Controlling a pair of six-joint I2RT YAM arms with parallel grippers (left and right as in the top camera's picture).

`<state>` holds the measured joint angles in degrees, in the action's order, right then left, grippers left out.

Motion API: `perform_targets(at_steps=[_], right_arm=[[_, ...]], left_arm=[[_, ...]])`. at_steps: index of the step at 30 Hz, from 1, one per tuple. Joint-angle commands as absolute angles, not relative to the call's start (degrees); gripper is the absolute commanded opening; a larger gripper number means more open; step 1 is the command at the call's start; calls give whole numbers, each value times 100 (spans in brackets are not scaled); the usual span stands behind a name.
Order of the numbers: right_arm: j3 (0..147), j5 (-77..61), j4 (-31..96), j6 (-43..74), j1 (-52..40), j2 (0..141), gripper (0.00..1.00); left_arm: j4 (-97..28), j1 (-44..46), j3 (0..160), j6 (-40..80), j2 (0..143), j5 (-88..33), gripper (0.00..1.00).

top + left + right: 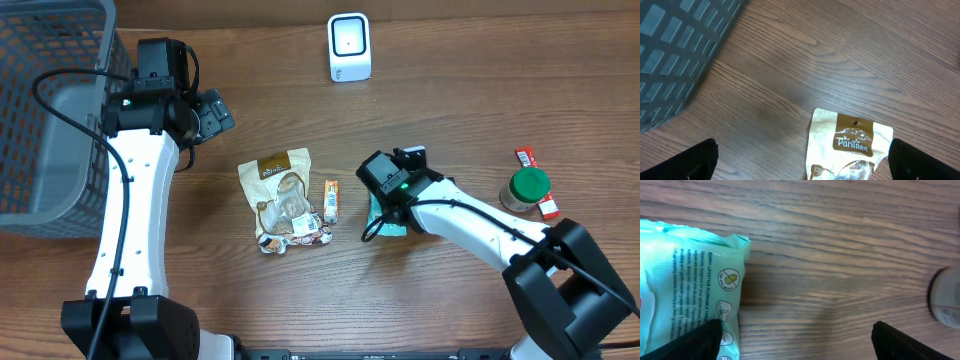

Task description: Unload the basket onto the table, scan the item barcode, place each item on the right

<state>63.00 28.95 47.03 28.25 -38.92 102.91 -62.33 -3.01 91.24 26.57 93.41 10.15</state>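
- The teal plastic pack (690, 280), taken as the item to scan, lies flat on the wooden table (840, 255), at the left of the right wrist view.
- The right gripper (795, 337) is held low over it, jaws spread wide, nothing pinched; one finger (695, 340) overlaps the pack's edge.
- The left gripper (802, 152) is held high beside the basket, jaws likewise spread and empty.
- Pick-up is judged to be in hand; the pack is not yet lifted.
- Next, the jaws must be centred across the pack and closed, then its barcode shown to the white box-shaped scanner (349, 47) at upper centre, well apart.
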Motion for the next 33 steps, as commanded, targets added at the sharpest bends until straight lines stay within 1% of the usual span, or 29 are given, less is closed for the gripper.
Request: perform_targets(at_steps=[1, 3, 7, 9, 10, 11, 14, 16, 18, 25, 33], right_arm=[[6759, 2585, 5011, 2805, -3695, 10119, 97], [7043, 2156, 5249, 2757, -3614, 9968, 97], [7336, 908, 5282, 2095, -3479, 9773, 97], [7347, 169, 5199, 1925, -3391, 9773, 91], [7334, -226, 5151, 1848, -3339, 9797, 86], [7310, -554, 5109, 1743, -3295, 9810, 79], [7234, -1090, 5009, 1601, -3188, 9863, 52], [7212, -1219, 5000, 1599, -3135, 9926, 25], [7188, -1369, 5000, 1601, -3083, 10001, 4], [7000, -2545, 4772, 1334, -2803, 10269, 4], [6331, -3026, 4080, 1341, -2606, 10280, 4]], left_arm=[[-6235, -298, 9168, 2635, 9251, 1092, 100], [-6233, -298, 9168, 2633, 9251, 1092, 100], [-6233, -298, 9168, 2635, 9253, 1092, 100], [-6235, -298, 9168, 2635, 9251, 1092, 100], [-6235, -298, 9168, 2633, 9253, 1092, 100], [-6233, -298, 9170, 2633, 9251, 1092, 100], [-6235, -298, 9168, 2633, 9251, 1092, 100], [-6235, -298, 9168, 2633, 9251, 1092, 100], [-6235, -298, 9168, 2635, 9251, 1092, 100], [-6233, -298, 9170, 2635, 9251, 1092, 100], [-6235, -298, 9168, 2633, 9251, 1092, 100]])
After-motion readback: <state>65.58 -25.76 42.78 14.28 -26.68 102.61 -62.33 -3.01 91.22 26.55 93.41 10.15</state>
